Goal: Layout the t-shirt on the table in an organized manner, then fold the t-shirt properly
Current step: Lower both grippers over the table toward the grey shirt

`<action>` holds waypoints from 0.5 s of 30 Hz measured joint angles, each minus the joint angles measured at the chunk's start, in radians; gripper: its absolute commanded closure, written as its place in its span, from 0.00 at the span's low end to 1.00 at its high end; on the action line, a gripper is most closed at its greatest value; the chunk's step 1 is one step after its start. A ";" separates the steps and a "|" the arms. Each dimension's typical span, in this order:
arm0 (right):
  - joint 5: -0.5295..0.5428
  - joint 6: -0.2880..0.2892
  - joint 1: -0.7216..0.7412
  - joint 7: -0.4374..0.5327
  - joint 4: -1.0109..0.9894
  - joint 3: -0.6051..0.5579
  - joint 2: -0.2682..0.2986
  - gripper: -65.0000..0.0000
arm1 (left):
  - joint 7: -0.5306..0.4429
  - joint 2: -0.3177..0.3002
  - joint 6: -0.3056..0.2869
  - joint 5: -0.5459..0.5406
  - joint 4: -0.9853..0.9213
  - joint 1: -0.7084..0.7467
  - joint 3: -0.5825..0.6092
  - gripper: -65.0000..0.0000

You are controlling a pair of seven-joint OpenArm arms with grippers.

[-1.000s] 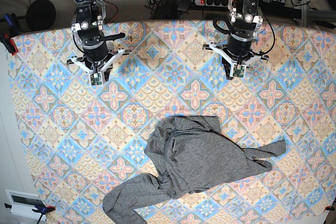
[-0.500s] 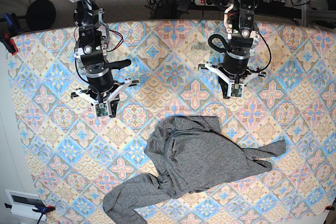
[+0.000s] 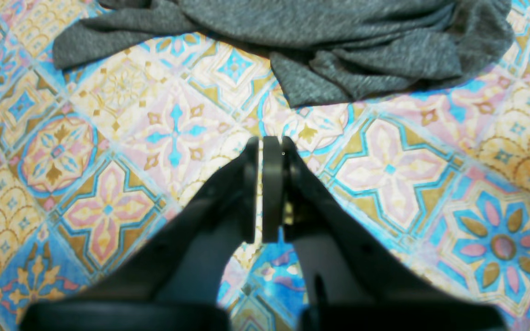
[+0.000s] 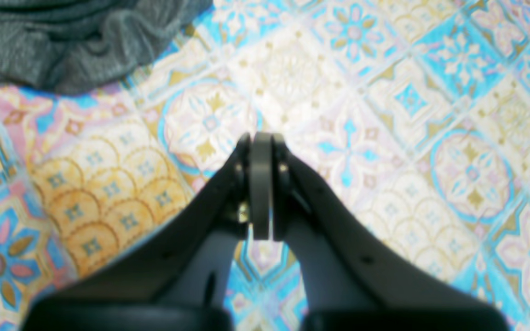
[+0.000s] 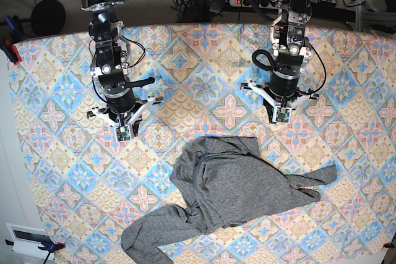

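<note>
Grey, crumpled, the t-shirt (image 5: 226,193) lies on the table's (image 5: 55,91) near half, unspread; left gripper (image 5: 283,117) and right gripper (image 5: 124,135) hover closed and empty; laying out seems unstarted; next, jaws must open over cloth edges.

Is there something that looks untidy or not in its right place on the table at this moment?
Yes. The t-shirt lies crumpled on the table, not spread flat: its body is bunched with folds, one sleeve trails toward the near edge and the other sticks out sideways. Nothing looks spilled or damaged.
</note>
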 measured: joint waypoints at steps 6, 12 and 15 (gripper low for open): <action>0.000 0.000 -0.002 0.000 0.001 0.004 0.000 1.00 | -0.005 0.000 0.000 -0.005 -0.006 -0.042 0.003 1.00; 0.000 0.000 0.000 0.000 0.001 0.004 0.000 1.00 | 0.022 0.000 -0.001 -0.004 -0.010 -0.057 0.003 1.00; 0.000 0.000 0.001 0.001 0.000 0.004 0.000 1.00 | 0.056 0.003 0.000 -0.013 -0.015 -0.080 0.003 1.00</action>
